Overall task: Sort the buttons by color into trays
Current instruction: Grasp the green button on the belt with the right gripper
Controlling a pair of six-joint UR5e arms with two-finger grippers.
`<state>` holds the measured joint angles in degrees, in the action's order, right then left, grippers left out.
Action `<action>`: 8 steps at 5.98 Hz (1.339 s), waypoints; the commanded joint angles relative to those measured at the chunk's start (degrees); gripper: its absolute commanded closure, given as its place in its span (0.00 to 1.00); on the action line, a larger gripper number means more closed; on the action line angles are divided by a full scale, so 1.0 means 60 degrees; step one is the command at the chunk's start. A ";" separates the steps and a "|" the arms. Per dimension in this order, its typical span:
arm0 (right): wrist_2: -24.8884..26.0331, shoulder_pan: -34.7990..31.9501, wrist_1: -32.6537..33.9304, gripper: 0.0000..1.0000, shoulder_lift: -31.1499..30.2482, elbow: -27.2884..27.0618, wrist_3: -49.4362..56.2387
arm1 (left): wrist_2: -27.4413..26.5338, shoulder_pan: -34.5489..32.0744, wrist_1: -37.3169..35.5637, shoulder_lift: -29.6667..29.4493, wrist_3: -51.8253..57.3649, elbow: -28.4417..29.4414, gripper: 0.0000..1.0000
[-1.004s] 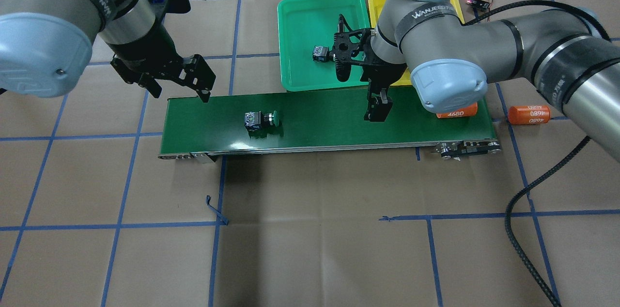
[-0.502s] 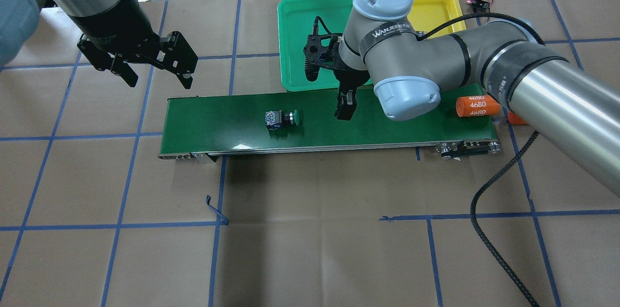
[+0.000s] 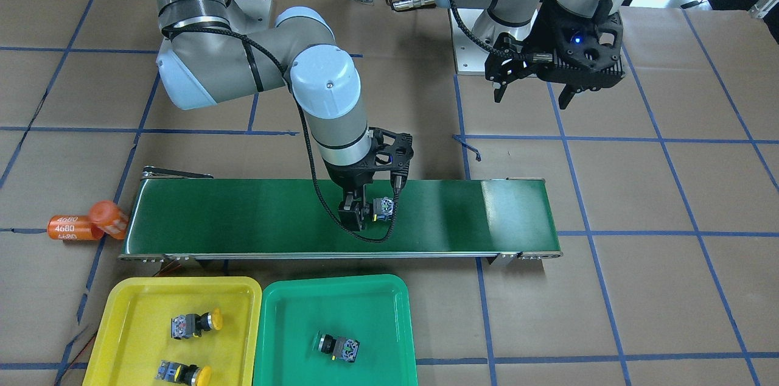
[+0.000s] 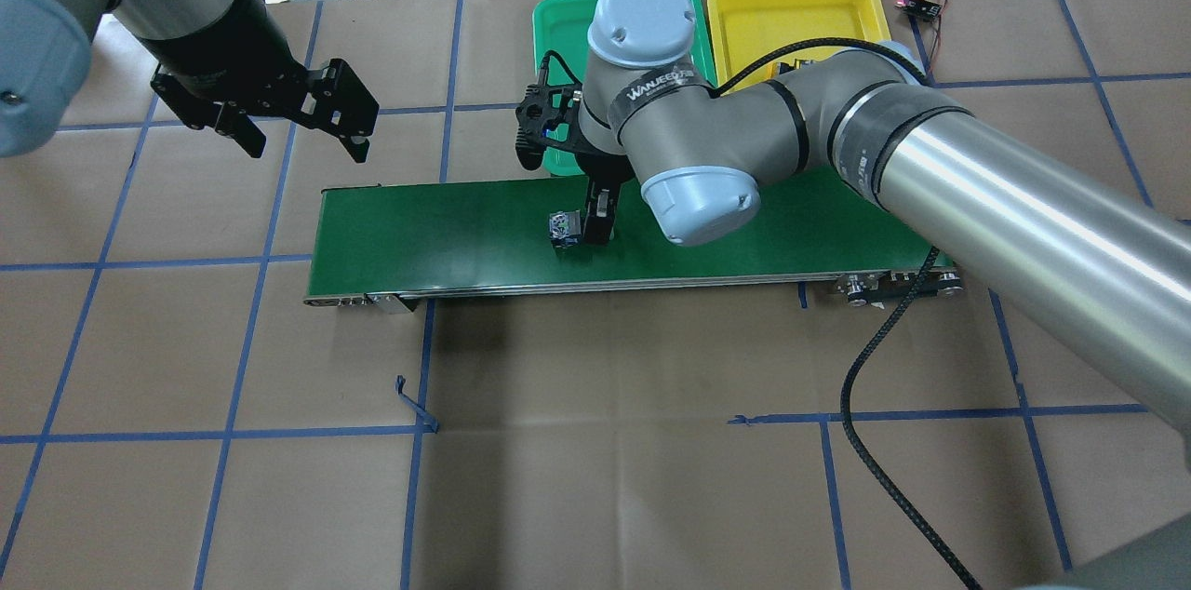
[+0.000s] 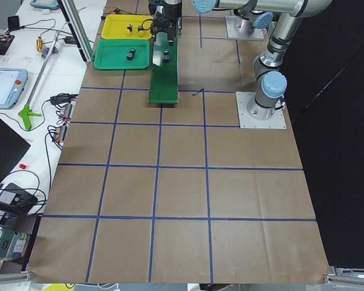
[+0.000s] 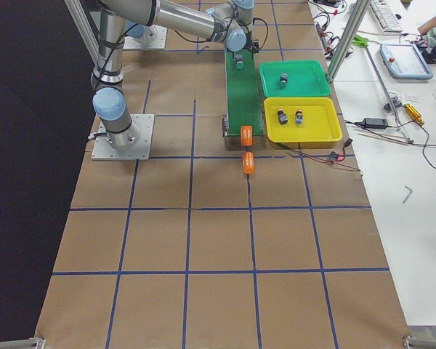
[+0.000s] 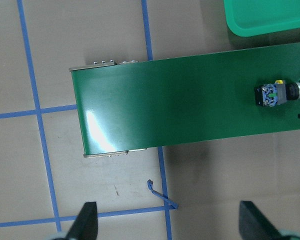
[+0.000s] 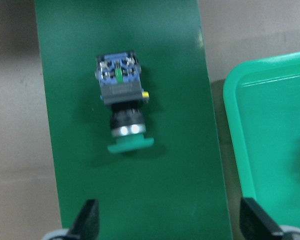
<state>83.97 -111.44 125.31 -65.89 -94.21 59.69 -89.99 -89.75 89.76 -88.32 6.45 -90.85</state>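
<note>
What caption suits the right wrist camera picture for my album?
Green-capped push-button switch lies on dark green conveyor belt near the open right tool.

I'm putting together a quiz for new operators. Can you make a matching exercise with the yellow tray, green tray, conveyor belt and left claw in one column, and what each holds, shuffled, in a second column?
Column 1
1. yellow tray
2. green tray
3. conveyor belt
4. left claw

Column 2
A. one button, lying alone
B. nothing; it is open
C. two yellow-capped buttons
D. one green-capped button, under the open right claw

Pairs: 1-C, 2-A, 3-D, 4-B
</note>
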 commanded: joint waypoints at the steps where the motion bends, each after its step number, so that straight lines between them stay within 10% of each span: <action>1: 0.0753 -0.0060 -0.0011 0.00 0.0360 -0.0088 0.0882 | -0.0001 0.0016 -0.0180 0.0144 0.0053 -0.0298 0.01; 5: 0.1342 0.0830 -0.0129 0.05 0.0085 -0.0803 0.1140 | -0.0001 0.0016 -0.0180 0.0144 0.0024 -0.0313 0.01; 8: 0.1923 0.1345 -0.0245 0.65 -0.0443 -0.1144 0.1987 | 0.0013 0.0031 -0.0180 0.0144 0.0024 -0.0298 0.01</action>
<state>93.21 -104.36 124.05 -67.78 -100.81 69.67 -89.93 -89.57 88.68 -87.45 6.59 -92.71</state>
